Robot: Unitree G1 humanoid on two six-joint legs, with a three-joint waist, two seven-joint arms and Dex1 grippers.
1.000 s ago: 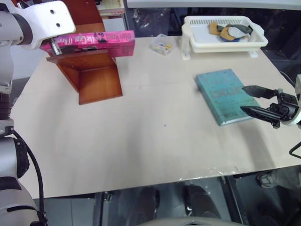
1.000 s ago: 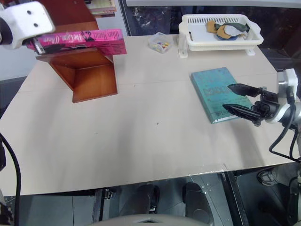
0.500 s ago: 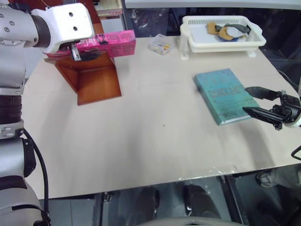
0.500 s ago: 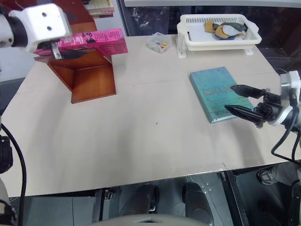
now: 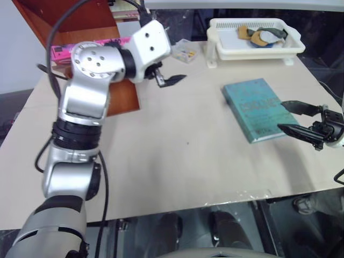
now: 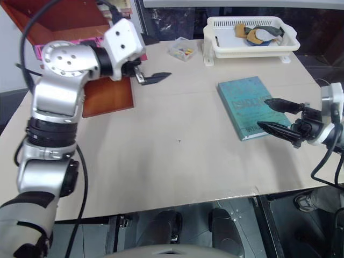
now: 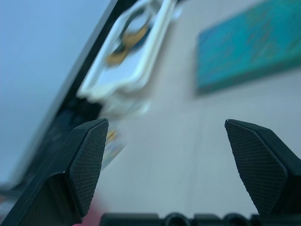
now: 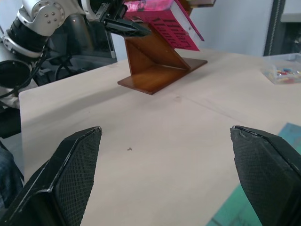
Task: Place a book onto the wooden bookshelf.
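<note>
- Beige tabletop (image 5: 177, 161) carries everything you need to watch: the wooden bookshelf (image 8: 160, 63) at its far left, a teal book (image 5: 257, 109) toward the right, a white basket (image 5: 252, 45) at the far edge and a small clear box (image 5: 184, 50) beside it.
- Your pink book (image 8: 164, 21) rests tilted on the slanted middle board of the bookshelf, one end jutting past the shelf's edge.
- Your left gripper (image 5: 171, 79) hangs over the tabletop just right of the bookshelf, its fingers spread wide and empty, pointing away from the pink book toward the basket; book and fingers are apart.
- Your right gripper (image 5: 293, 116) sits over the near right edge of the teal book, fingers (image 8: 80, 165) spread with nothing between them, well apart from the pink book.
</note>
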